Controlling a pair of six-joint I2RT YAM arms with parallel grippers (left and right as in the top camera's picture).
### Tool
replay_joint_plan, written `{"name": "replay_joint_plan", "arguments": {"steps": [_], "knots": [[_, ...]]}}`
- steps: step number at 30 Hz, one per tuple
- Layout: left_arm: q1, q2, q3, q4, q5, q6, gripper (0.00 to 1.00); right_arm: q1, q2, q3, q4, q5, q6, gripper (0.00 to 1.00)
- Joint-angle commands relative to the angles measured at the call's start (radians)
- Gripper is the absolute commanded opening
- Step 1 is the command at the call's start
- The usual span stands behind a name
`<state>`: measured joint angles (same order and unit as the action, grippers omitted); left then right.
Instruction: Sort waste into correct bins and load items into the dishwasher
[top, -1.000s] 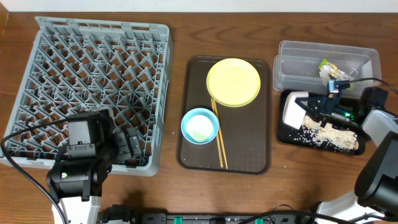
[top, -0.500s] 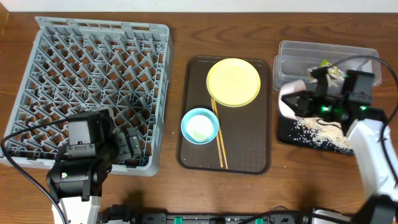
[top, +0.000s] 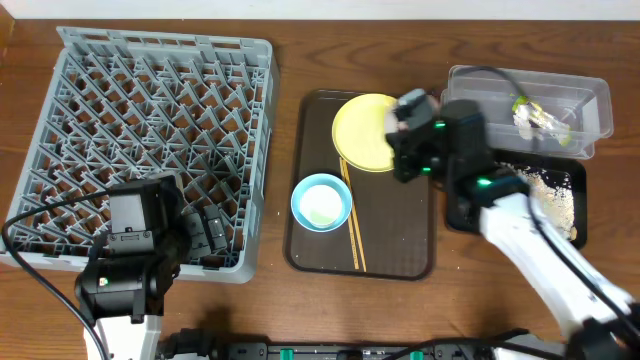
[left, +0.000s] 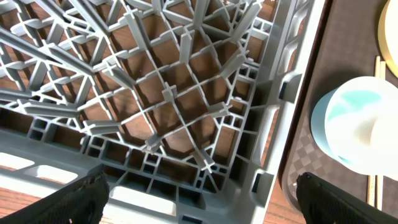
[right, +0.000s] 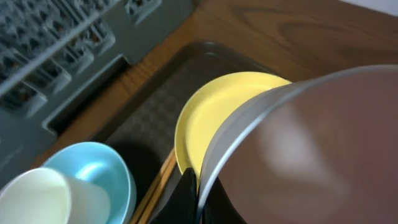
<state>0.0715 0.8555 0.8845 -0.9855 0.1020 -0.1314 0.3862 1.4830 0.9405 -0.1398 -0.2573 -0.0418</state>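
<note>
My right gripper is shut on the rim of the white bowl and holds it tilted above the right edge of the yellow plate. The light blue bowl has something pale inside. The chopsticks lie beside it. The green-yellow wrapper is in the clear tub. The crumbs lie in the black tray. My left gripper is open and empty over the near right corner of the grey dish rack.
The plate, blue bowl and chopsticks sit on the dark brown serving tray in the middle. The rack lies left of it, the tub and black tray right. My right arm stretches across the gap between the serving tray and the black tray.
My right gripper has swung left from over the black tray to above the yellow plate, carrying the white bowl. The crumbs stayed in the black tray. The left arm has not moved.
</note>
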Motion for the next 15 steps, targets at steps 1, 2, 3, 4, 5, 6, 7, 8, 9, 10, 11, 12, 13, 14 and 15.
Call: {"name": "replay_joint_plan", "arguments": {"steps": [1, 2, 3, 4, 5, 6, 7, 8, 9, 10, 11, 12, 13, 14, 15], "knots": [[0.005, 0.0, 0.023, -0.001, -0.001, -0.005, 0.98, 0.053, 0.092, 0.016, 0.04, 0.079, -0.047, 0.01], [0.005, 0.0, 0.023, -0.001, -0.001, -0.005, 0.98, 0.062, 0.119, 0.016, 0.056, 0.081, -0.045, 0.01], [0.005, 0.0, 0.023, -0.001, -0.001, -0.005, 0.98, 0.069, 0.146, 0.016, 0.071, 0.081, -0.046, 0.01], [0.005, 0.0, 0.023, -0.001, -0.001, -0.005, 0.98, 0.076, 0.178, 0.016, 0.089, 0.081, -0.045, 0.01], [0.005, 0.0, 0.023, -0.001, -0.001, -0.005, 0.98, 0.08, 0.204, 0.016, 0.105, 0.081, -0.045, 0.01], [0.005, 0.0, 0.023, -0.001, -0.001, -0.005, 0.98, 0.085, 0.228, 0.016, 0.12, 0.081, -0.045, 0.01], [0.005, 0.0, 0.023, -0.001, -0.001, -0.005, 0.98, 0.089, 0.25, 0.016, 0.134, 0.081, -0.045, 0.01], [0.005, 0.0, 0.023, -0.001, -0.001, -0.005, 0.98, 0.093, 0.27, 0.016, 0.148, 0.081, -0.045, 0.01], [0.005, 0.0, 0.023, -0.002, -0.001, -0.005, 0.98, 0.095, 0.282, 0.016, 0.155, 0.081, -0.041, 0.01], [0.005, 0.0, 0.023, -0.002, -0.001, -0.005, 0.98, 0.095, 0.29, 0.016, 0.16, 0.081, -0.041, 0.01], [0.005, 0.0, 0.023, -0.001, -0.001, -0.005, 0.98, 0.096, 0.292, 0.016, 0.163, 0.081, -0.041, 0.01], [0.005, 0.0, 0.023, -0.001, -0.001, -0.005, 0.98, 0.096, 0.292, 0.016, 0.162, 0.081, -0.041, 0.05], [0.005, 0.0, 0.023, -0.001, -0.001, -0.005, 0.98, 0.096, 0.292, 0.016, 0.161, 0.079, -0.041, 0.14], [0.005, 0.0, 0.023, -0.001, -0.001, -0.005, 0.98, 0.096, 0.291, 0.016, 0.158, 0.07, -0.041, 0.25], [0.005, 0.0, 0.023, -0.002, -0.001, -0.005, 0.98, 0.096, 0.29, 0.016, 0.15, 0.056, -0.041, 0.32]]}}
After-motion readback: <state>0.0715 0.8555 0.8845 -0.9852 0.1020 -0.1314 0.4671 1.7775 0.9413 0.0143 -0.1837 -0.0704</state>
